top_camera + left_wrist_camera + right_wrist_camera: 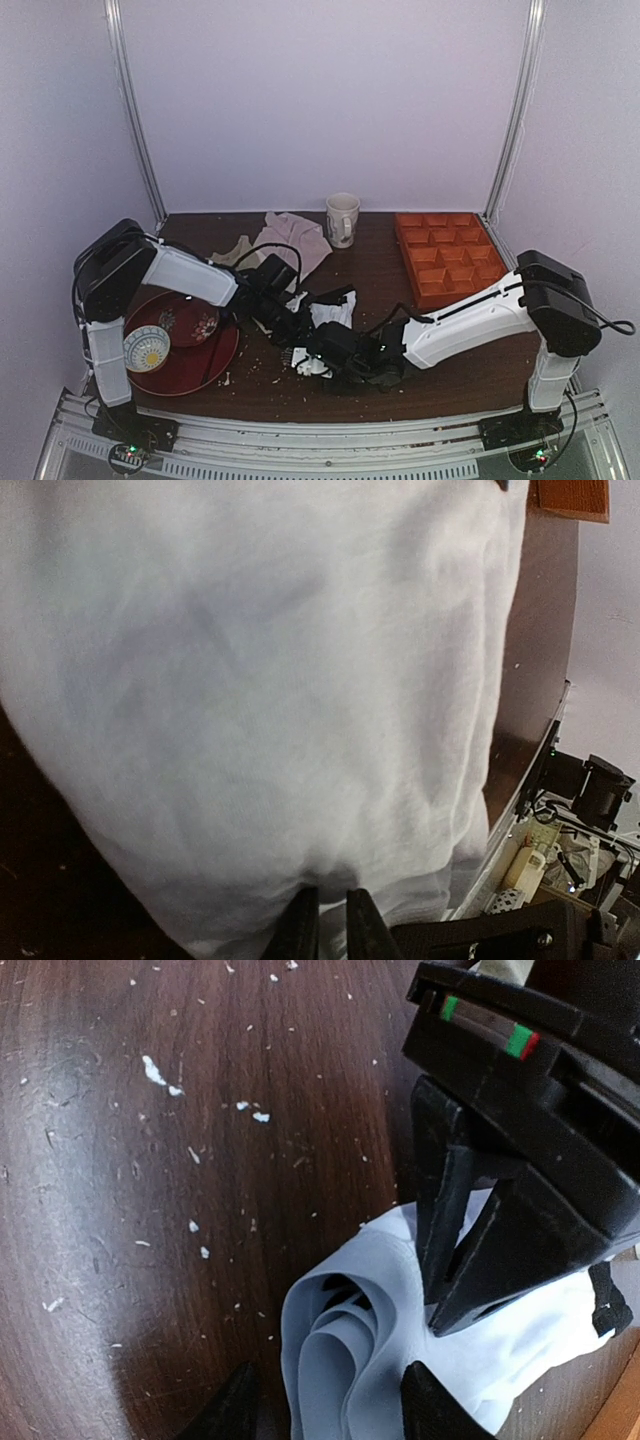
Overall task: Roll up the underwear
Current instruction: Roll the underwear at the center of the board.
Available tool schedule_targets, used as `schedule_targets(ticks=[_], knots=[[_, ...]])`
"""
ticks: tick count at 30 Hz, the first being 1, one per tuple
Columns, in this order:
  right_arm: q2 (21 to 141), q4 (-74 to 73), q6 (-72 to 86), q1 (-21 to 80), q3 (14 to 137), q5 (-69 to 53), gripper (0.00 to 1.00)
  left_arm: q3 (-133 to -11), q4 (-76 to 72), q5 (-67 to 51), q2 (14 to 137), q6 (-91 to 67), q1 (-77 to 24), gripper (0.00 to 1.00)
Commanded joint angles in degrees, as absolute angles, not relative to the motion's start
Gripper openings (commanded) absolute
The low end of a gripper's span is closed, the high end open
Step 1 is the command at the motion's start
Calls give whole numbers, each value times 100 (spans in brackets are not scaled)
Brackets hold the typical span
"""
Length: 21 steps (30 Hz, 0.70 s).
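Note:
The white underwear lies bunched at the table's centre, with a black-edged part at its far side. In the left wrist view it fills most of the frame. My left gripper is shut and pinches a fold of it. It sits at the garment's left in the top view. In the right wrist view the underwear's near end is a loose roll of several layers. My right gripper is open and straddles this roll; in the top view it is at the near end. The left gripper grips the cloth just beyond.
A red plate holding a patterned bowl is at the left. A pale pinkish cloth and an olive-beige garment lie at the back, beside a mug. An orange compartment tray is at the right. White crumbs dot the wood.

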<state>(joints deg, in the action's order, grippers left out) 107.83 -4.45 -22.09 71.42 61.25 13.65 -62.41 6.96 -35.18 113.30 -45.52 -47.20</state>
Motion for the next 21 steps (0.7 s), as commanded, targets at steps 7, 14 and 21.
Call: schedule_targets(ticks=[7,14,21], knots=[[11033,-320,-2328,7161,6021,1731,49,-6073,888,-3498,11453,-4474,-4711,19],[11248,-156,-2396,7161,6060,2143,49,-6056,912,-3496,11409,-4439,-4712,19],[11179,-201,-2316,7162,6010,2342,48,-6047,906,-3500,11399,-4440,-4711,19]])
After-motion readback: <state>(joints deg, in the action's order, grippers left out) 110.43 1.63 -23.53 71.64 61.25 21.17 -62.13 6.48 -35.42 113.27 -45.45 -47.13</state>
